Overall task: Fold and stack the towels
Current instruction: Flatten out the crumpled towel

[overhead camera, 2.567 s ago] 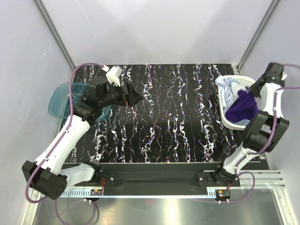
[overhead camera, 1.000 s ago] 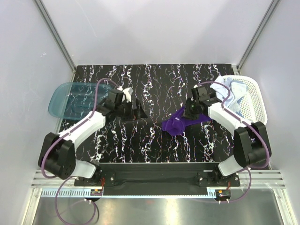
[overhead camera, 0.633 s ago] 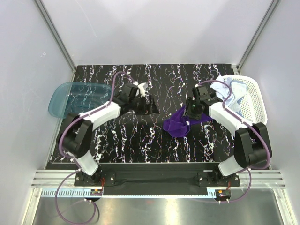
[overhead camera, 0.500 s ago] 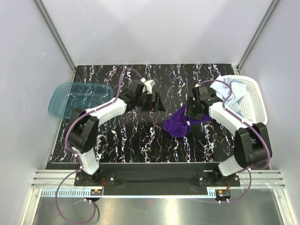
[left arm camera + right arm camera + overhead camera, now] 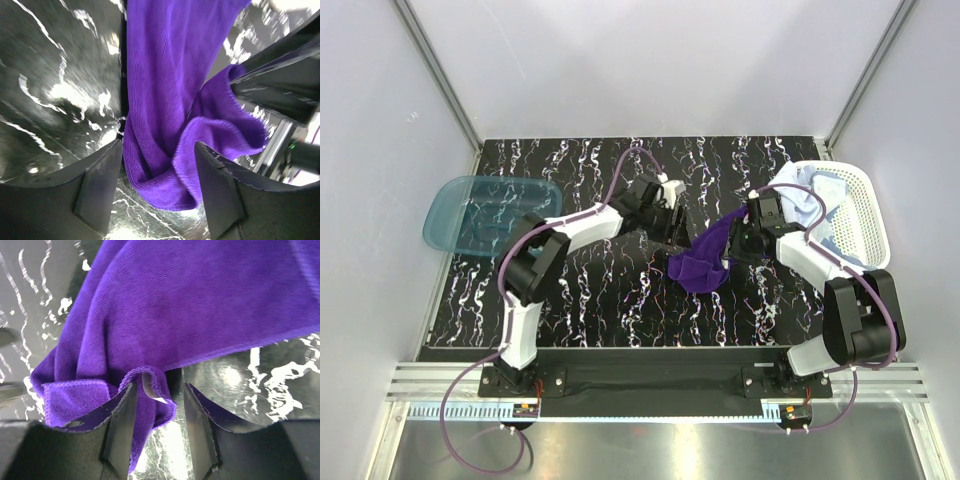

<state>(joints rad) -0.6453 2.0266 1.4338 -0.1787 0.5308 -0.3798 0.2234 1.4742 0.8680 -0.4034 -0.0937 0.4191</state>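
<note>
The deep purple towel lies crumpled on the black marbled table at mid-right. One end rises toward my right gripper. In the right wrist view the towel fills the top. My right gripper has its jaws apart, with a hem fold draped in the gap against one finger. My left gripper is at the towel, wide open. In the left wrist view the towel lies between the tips of my left gripper. Pale blue and white cloth lies in the basket.
The white mesh basket stands at the table's right edge. The translucent teal tray sits at the left edge. Grey walls close in the back and both sides.
My right gripper carried the purple towel from the basket to the table's middle. My left arm swung from the teal tray rightward up to the towel.
</note>
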